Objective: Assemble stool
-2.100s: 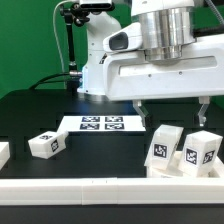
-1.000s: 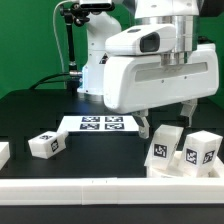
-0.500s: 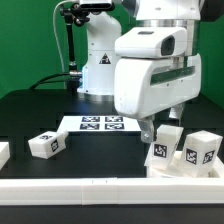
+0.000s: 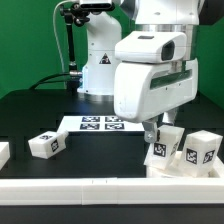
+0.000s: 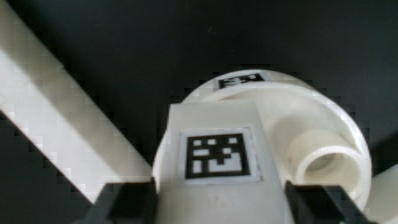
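Note:
Two white blocky stool legs with black-and-white tags stand side by side at the exterior view's right, one [image 4: 163, 148] nearer the middle and one [image 4: 201, 150] beyond it. My gripper [image 4: 166, 128] is low over the nearer one, open, with a finger on each side. In the wrist view that leg [image 5: 221, 150] fills the space between the two dark fingertips [image 5: 125, 204], with the gripper [image 5: 228, 202] centred on its tag. A third leg [image 4: 44, 144] lies at the left. The round seat is beneath the two right-hand legs.
The marker board [image 4: 100, 124] lies flat behind the legs. A long white border rail [image 4: 100, 187] runs along the front and shows in the wrist view [image 5: 63, 110] beside the leg. Another white part [image 4: 3, 153] sits at the left edge. The robot base [image 4: 100, 70] stands behind.
The gripper has turned about its axis, shifted toward the exterior view's left and come down, so that its fingers now straddle the nearer right-hand leg. That leg has turned slightly; the other parts have not moved.

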`<state>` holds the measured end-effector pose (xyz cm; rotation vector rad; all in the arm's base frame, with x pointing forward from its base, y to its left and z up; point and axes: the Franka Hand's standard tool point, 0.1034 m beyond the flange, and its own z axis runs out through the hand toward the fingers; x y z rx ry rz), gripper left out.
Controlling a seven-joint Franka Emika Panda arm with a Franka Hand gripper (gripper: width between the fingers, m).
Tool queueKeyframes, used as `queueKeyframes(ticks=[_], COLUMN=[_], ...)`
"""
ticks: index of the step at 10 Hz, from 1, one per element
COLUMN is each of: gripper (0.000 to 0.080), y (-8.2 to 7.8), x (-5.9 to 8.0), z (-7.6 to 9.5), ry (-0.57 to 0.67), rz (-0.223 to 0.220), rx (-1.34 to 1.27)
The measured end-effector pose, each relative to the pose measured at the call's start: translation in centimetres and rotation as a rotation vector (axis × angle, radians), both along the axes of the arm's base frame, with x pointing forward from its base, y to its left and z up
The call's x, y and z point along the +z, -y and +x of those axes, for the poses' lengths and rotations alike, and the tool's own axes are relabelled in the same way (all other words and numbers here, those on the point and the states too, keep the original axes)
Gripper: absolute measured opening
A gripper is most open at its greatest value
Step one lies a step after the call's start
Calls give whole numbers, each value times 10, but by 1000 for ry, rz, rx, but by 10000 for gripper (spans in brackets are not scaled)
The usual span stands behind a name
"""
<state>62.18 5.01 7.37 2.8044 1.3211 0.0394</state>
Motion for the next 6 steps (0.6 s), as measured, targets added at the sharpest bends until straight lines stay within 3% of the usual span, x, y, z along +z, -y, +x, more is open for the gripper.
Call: queueKeyframes(ticks=[2, 6], gripper=[340, 340], y=[0, 1], x=[0, 0], z=[0, 0], ry=[0, 6], rz=[1, 35], rx=[-16, -409])
